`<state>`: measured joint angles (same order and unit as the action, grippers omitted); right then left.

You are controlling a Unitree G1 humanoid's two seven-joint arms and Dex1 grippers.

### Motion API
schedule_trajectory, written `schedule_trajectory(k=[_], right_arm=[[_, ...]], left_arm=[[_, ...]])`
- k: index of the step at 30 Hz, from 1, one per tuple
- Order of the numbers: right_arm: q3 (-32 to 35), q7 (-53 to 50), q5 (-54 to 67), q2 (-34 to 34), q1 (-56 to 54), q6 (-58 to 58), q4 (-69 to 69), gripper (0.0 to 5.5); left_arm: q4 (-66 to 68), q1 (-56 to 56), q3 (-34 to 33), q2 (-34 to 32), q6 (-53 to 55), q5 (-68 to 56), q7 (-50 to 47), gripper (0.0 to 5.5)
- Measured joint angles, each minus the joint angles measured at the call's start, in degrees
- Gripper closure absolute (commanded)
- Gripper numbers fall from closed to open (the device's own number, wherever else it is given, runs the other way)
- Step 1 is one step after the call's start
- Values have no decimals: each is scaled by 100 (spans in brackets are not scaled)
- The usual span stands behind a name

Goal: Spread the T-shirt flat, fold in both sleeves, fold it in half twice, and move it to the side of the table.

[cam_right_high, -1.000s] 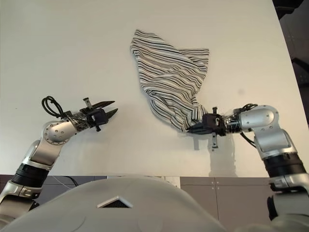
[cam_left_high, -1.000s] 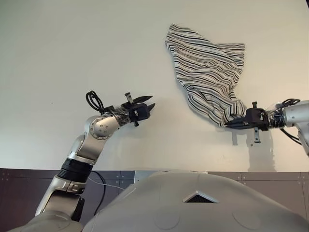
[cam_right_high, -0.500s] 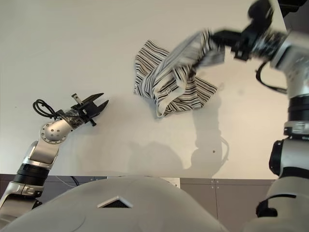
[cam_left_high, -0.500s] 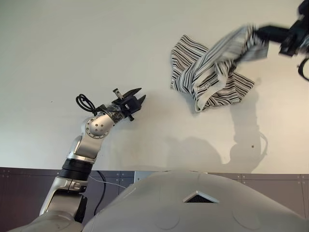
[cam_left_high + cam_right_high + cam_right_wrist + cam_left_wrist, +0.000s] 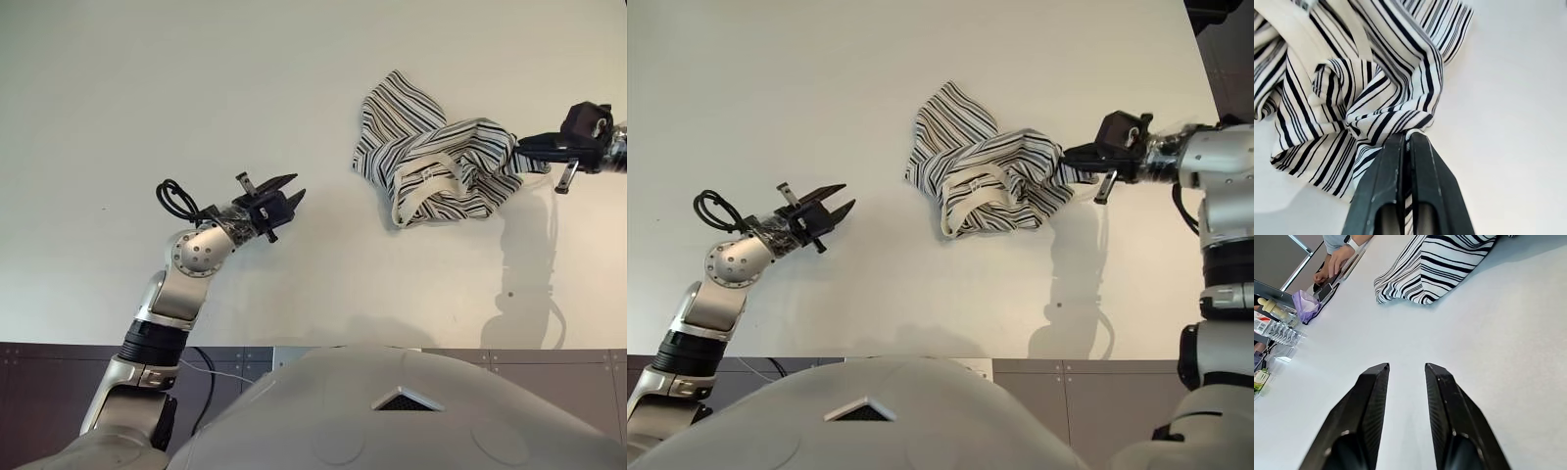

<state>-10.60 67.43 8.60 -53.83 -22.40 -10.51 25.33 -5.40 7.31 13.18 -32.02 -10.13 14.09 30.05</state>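
The black-and-white striped T-shirt (image 5: 431, 162) lies bunched on the white table (image 5: 196, 88), right of centre, its cream neckband (image 5: 423, 188) showing near its front. My right gripper (image 5: 521, 145) is shut on the shirt's right edge, holding a twisted fold of cloth (image 5: 1396, 115) just above the table. My left gripper (image 5: 291, 188) hovers open over bare table to the shirt's left, well apart from it, nothing between its fingers (image 5: 1369, 396). The striped shirt's edge (image 5: 1425, 274) shows ahead of it.
At the table's far side a person's hand (image 5: 1338, 259) rests by a phone, with a purple pouch (image 5: 1305, 306) and plastic bottles (image 5: 1273, 328) nearby. The table's front edge (image 5: 98, 343) runs just before the robot.
The right gripper swung the shirt up and to the back right, then came down lower at the right; the shirt now lies bunched with its neckband up. The left gripper shifted only slightly.
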Motion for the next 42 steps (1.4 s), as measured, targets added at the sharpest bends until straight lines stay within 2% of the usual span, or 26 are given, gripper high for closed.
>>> schedule_trajectory(k=[5, 14, 21, 34, 42], right_arm=[[146, -175, -414, -66, 350, -518, -266, 449], [217, -262, -616, 59, 450, -1199, -339, 449], [7, -417, -1088, 222, 743, -1680, 79, 328], [-213, -1223, -1840, 635, 359, -2425, 931, 328], [-434, -1549, -2246, 641, 215, -2888, 1452, 475]], left_arm=[[4, 32, 33, -1, 1, 54, 3, 418], [20, -29, 78, -6, 2, 109, 79, 418], [19, -126, 168, -29, 4, 154, 185, 418], [-3, -129, 185, -51, 63, 199, 259, 418], [-6, -147, 184, -56, 66, 199, 317, 418]])
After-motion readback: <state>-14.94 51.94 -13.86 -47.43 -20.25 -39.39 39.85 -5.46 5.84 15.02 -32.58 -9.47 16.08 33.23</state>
